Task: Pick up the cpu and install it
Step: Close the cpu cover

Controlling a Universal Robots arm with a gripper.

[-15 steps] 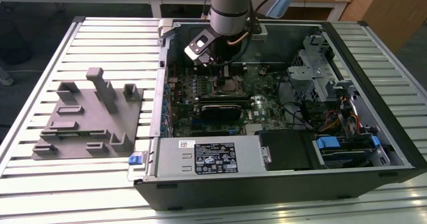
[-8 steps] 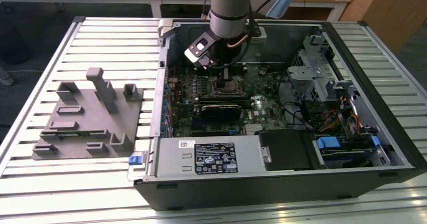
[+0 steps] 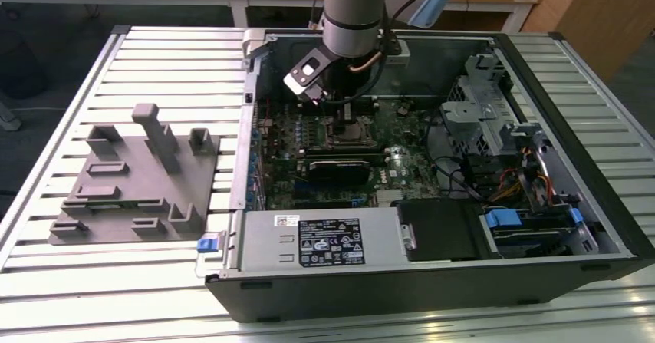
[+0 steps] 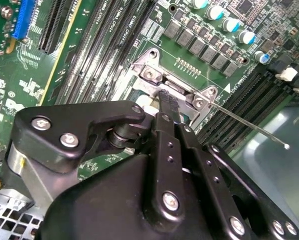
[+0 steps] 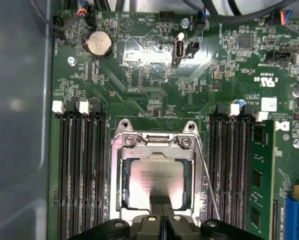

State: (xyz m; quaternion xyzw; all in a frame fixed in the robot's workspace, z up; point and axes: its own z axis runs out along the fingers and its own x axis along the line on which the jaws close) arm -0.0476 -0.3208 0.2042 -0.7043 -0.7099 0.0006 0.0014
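On the exterior view's left stands the grey fixture (image 3: 123, 197), well apart from the work. To its right is the open computer case (image 3: 430, 285), and the gripper (image 3: 346, 117) reaches down into it over the motherboard (image 3: 409, 153). In the first wrist view the cpu (image 5: 156, 182) lies flat in the socket frame (image 5: 154, 141), metal top up, between two banks of memory slots (image 5: 82, 170). The fingertips (image 4: 167, 105) are drawn narrow together, nothing seen between them, over one edge of the cpu; if they touch it I cannot tell. I judge that the seating needs light, straight-down pressure and no sliding. The cpu is nearly square, so it has no clear long axis; its edges run parallel to the slots. The thin lever (image 5: 208, 182) slants beside the socket frame.
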